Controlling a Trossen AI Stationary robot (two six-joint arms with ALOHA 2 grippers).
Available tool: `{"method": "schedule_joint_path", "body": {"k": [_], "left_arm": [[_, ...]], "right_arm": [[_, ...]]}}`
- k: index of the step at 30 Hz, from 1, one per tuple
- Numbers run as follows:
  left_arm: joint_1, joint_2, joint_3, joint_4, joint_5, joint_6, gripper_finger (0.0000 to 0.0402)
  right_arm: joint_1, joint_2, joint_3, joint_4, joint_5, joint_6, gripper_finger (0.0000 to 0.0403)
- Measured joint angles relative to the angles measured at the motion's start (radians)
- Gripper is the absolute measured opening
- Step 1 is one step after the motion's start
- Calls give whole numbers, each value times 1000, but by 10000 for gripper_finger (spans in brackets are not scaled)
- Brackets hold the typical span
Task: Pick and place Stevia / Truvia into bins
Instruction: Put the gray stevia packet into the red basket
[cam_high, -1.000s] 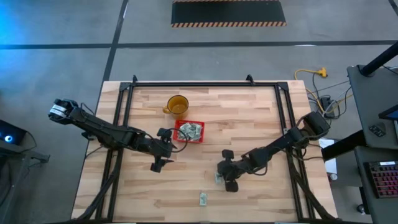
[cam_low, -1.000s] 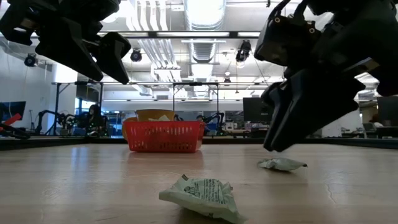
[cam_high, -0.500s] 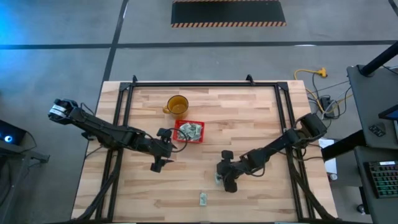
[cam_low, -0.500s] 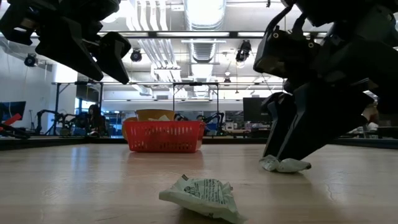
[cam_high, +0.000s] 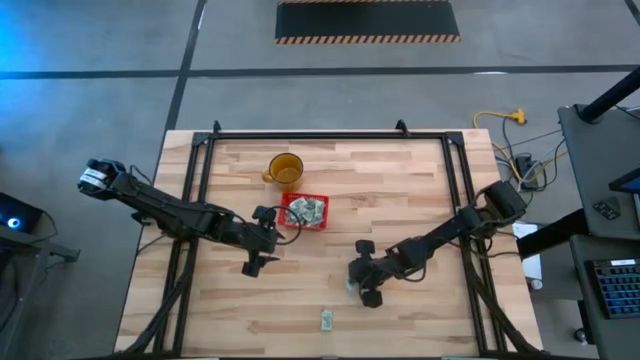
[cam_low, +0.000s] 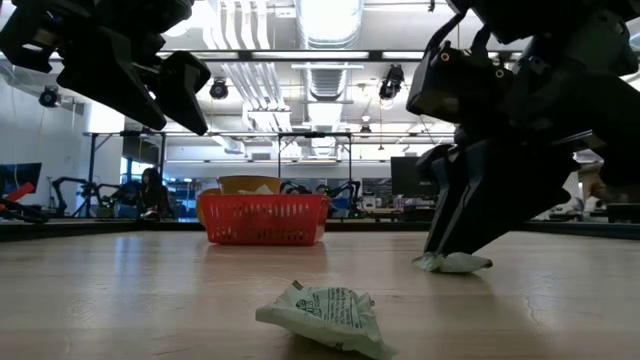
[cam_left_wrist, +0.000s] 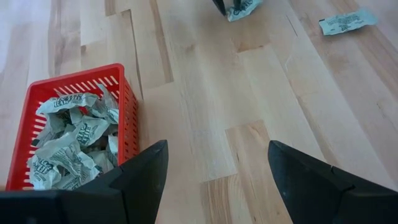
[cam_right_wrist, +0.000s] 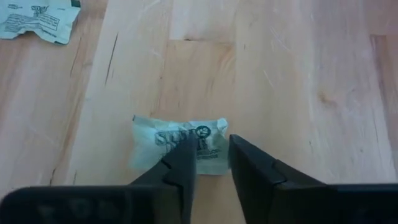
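My right gripper (cam_right_wrist: 207, 163) is down on the table (cam_high: 420, 190) at the lower middle of the overhead frame, its fingers nearly closed, pinching the edge of a crumpled sachet (cam_right_wrist: 180, 149) that still rests on the wood. My left gripper (cam_left_wrist: 214, 171) hangs partly open just left of the red basket (cam_high: 304, 211), which sits centre-frame full of sachets, and another loose sachet (cam_high: 326, 319) lies near the bottom edge.

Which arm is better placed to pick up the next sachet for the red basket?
Right. The right gripper is down on a sachet, fingers nearly closed on it. The left gripper hangs open beside the red basket.
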Motion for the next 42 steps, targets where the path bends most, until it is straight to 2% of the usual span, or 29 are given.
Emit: {"method": "schedule_joint_path", "body": {"k": [8, 15, 27, 36, 39, 42], "left_arm": [[0, 0, 0, 0, 0, 0, 259], [0, 0, 0, 0, 0, 0, 259], [0, 0, 0, 0, 0, 0, 259], [0, 0, 0, 55, 0, -1, 259], [0, 0, 0, 98, -1, -2, 259], [0, 0, 0, 124, 0, -18, 259]], "right_arm": [[0, -3, 0, 4, 1, -51, 19], [0, -4, 0, 7, 16, -87, 9], [1, -16, 40, 8, 200, -268, 9], [-58, -17, 120, 17, 543, -497, 9], [-121, -17, 143, 29, 544, -550, 9], [-203, -17, 148, 62, 469, -601, 9]]}}
